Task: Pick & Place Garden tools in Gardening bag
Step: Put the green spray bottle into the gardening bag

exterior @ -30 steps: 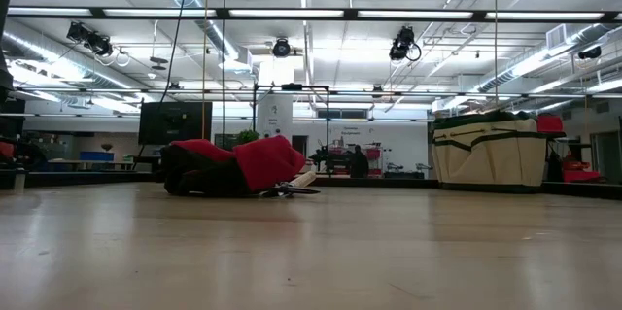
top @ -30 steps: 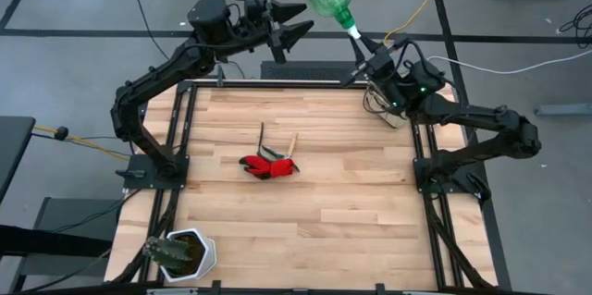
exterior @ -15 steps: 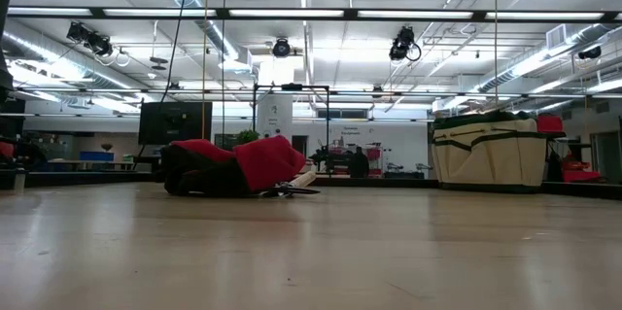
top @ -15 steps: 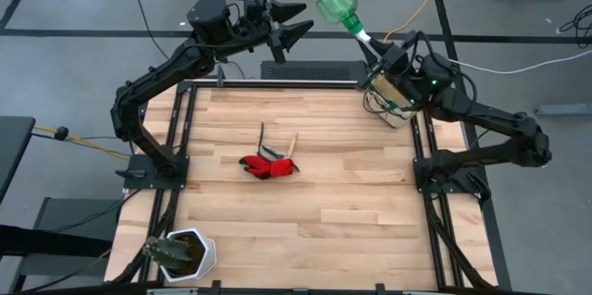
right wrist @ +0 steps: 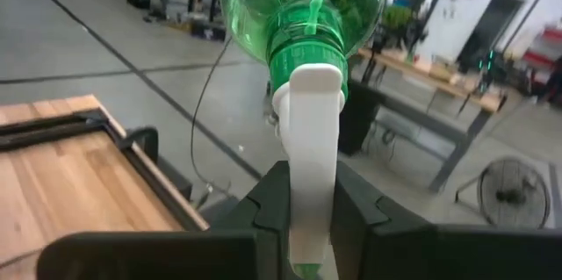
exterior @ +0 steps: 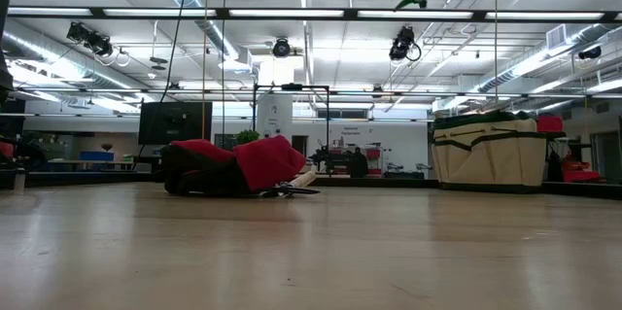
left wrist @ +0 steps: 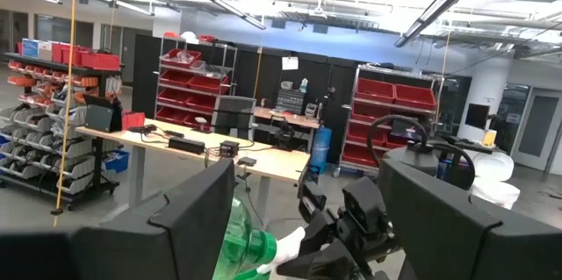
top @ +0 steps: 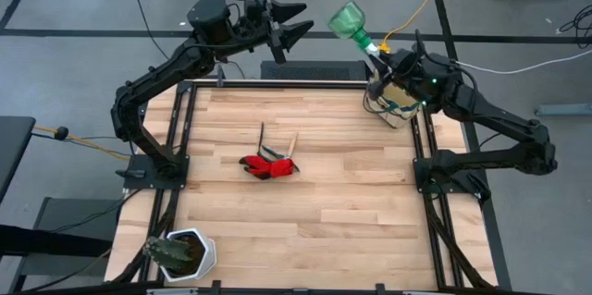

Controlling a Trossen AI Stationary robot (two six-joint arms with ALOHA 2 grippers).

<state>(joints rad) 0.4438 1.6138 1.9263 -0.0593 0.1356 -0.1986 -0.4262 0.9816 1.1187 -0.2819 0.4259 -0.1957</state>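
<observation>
One tool up, high view: the right gripper [top: 377,52] clamps the vessel [top: 347,19] over the bag [top: 396,103]; glove [top: 268,166] and hand tools [top: 277,150] lie well off its jaws.
Low view: bag [exterior: 489,151] contents hidden, perhaps empty.
Left wrist: left gripper [left wrist: 303,218] spread wide, empty, raised.
Right wrist: jaws pinch the vessel's white neck.

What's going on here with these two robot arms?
The right gripper is shut on the white neck of a green watering vessel, holding it high above the table's far right corner, by the gardening bag. The left gripper is open, raised past the far edge, holding nothing. A red glove and wooden-handled tools lie mid-table, and a white plant pot stands at the near left corner.
</observation>
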